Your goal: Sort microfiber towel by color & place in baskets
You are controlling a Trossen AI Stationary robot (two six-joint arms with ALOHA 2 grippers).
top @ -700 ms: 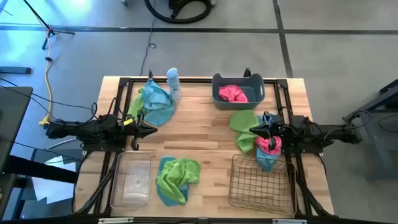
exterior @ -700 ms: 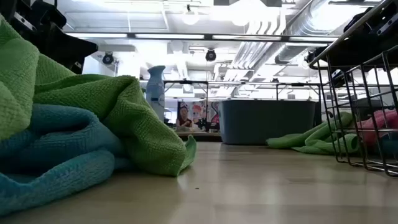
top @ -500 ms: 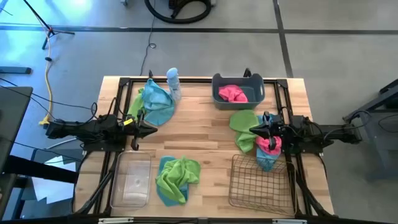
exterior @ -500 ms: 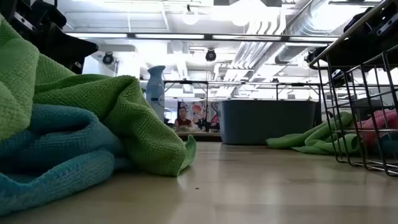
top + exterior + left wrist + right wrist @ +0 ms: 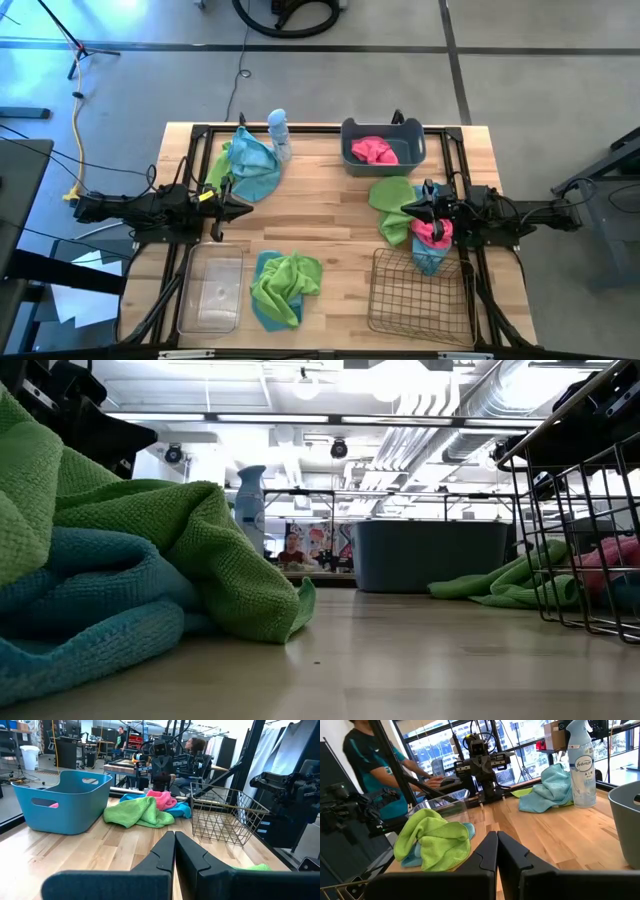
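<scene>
Green and teal cloth fills the near left of the low view: a lime towel (image 5: pixel 190 550) draped over a teal one (image 5: pixel 90 620), and this heap blocks most of what lies behind it on that side. From above we see the same pair (image 5: pixel 285 288) at the lower middle of the table (image 5: pixel 330 205), its long axis running up and down the frame, between the clear bin (image 5: pixel 213 290) at lower left and the wire basket (image 5: pixel 415 292) at lower right. Both of these are bare inside.

Further up, our left gripper (image 5: pixel 243 209) hangs at the left-middle, fingers (image 5: pixel 165 855) pressed together and holding nothing, pointing right. Our right gripper (image 5: pixel 408 209) mirrors it at the right-middle, fingers (image 5: pixel 490 852) likewise closed on nothing, pointing left, hovering over a second pile: a green towel (image 5: pixel 392 195) spread toward the upper left, a pink one (image 5: pixel 433 230) and a teal one (image 5: pixel 428 255) trailing down to the basket's upper rim. The arm covers part of this pile.

At the far edge, a third pile at upper left holds a teal towel (image 5: pixel 252 165) over a green strip (image 5: pixel 219 165), with a spray bottle (image 5: pixel 278 135) standing upright just beside it. The grey-blue tub (image 5: pixel 383 145) at upper middle-right holds one pink towel (image 5: pixel 373 150).

We count three baskets, three green towels, three teal, two pink. A person (image 5: pixel 375 765) sits beyond the table in the right wrist view.
</scene>
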